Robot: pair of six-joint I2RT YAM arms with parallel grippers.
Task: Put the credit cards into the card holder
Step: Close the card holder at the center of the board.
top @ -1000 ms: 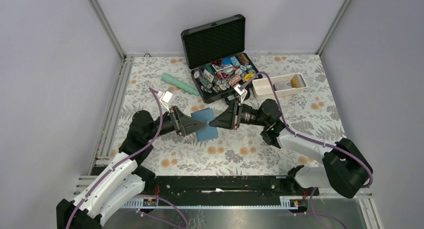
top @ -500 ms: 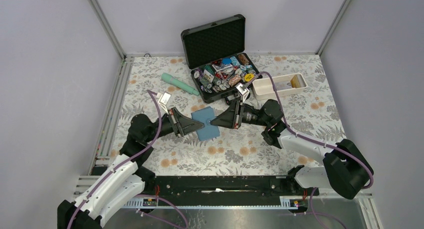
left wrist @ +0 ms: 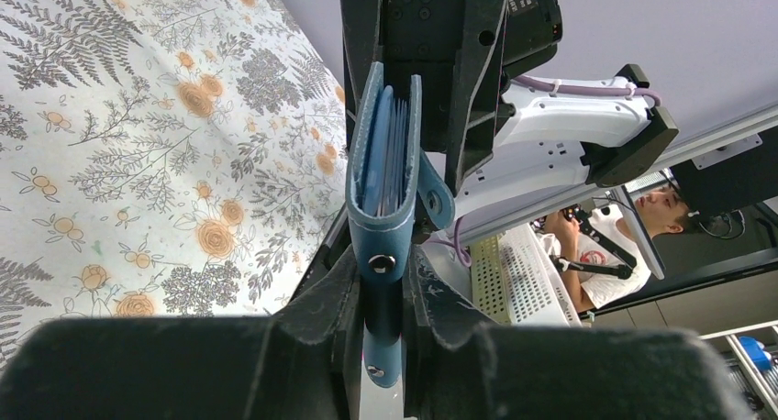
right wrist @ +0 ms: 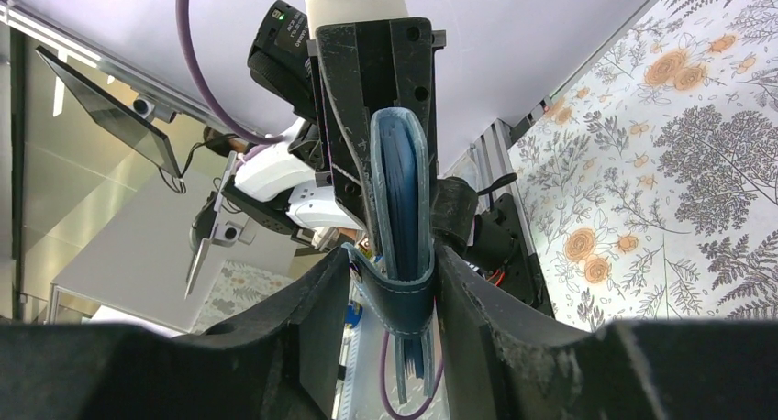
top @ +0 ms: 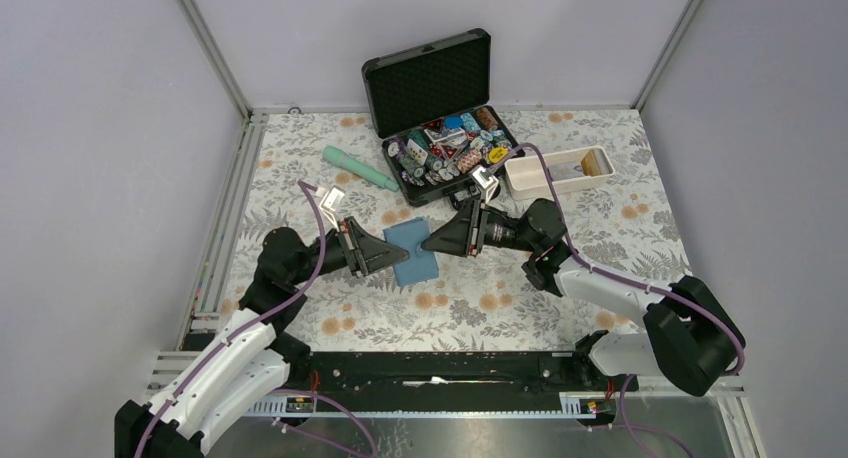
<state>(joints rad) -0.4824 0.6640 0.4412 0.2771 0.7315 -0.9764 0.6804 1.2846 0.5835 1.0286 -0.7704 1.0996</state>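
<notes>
Floral cloth is spread over the table. Folded holder is held mid-table, broad face up. Left gripper is clamped narrowly on its stud end. Opposite edge is flanked by right gripper; grip there cannot be told. Open case is seen behind.

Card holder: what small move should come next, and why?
Probably close the right gripper. The left gripper clamps the folded card holder at its snap end, and the right jaws only flank the other end, seemingly loose.
</notes>
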